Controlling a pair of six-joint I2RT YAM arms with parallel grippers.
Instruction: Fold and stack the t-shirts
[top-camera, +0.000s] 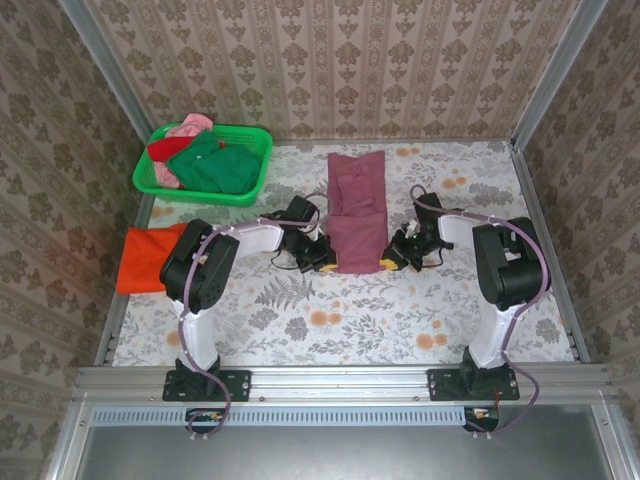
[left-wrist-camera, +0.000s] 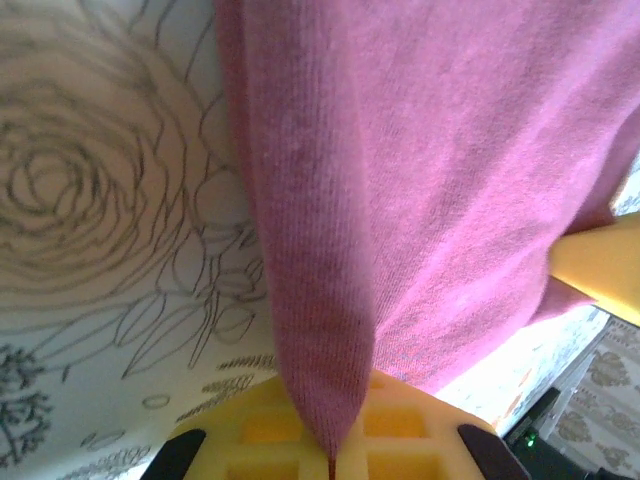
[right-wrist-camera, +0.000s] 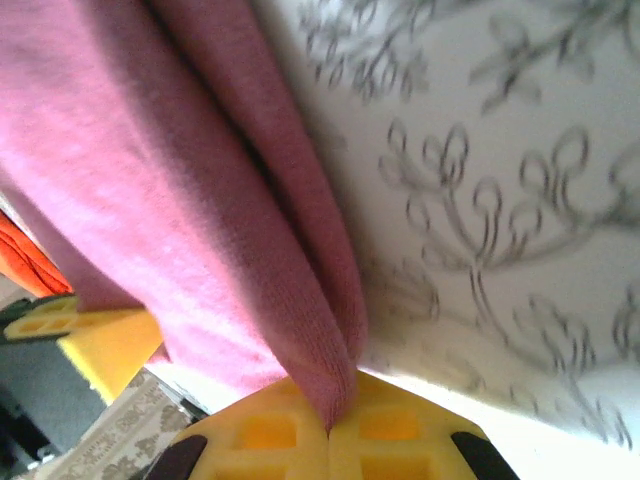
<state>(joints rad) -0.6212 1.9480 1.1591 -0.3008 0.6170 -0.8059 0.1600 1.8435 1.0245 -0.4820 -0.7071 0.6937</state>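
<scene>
the left hand (left-wrist-camera: 332, 452) is pinched shut on one near corner of the soft maroon cloth t-shirt (left-wrist-camera: 450, 200), which stretches away from it. the right hand (right-wrist-camera: 328, 425) is clamped on the other near corner, the floral table (right-wrist-camera: 520, 200) just beneath.

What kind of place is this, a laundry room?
Likely a robot test booth, not a home: wallpapered panels in a metal frame enclose the table, the left gripper and right gripper pinch a maroon t-shirt, and a green basket holds heaped shirts.
</scene>
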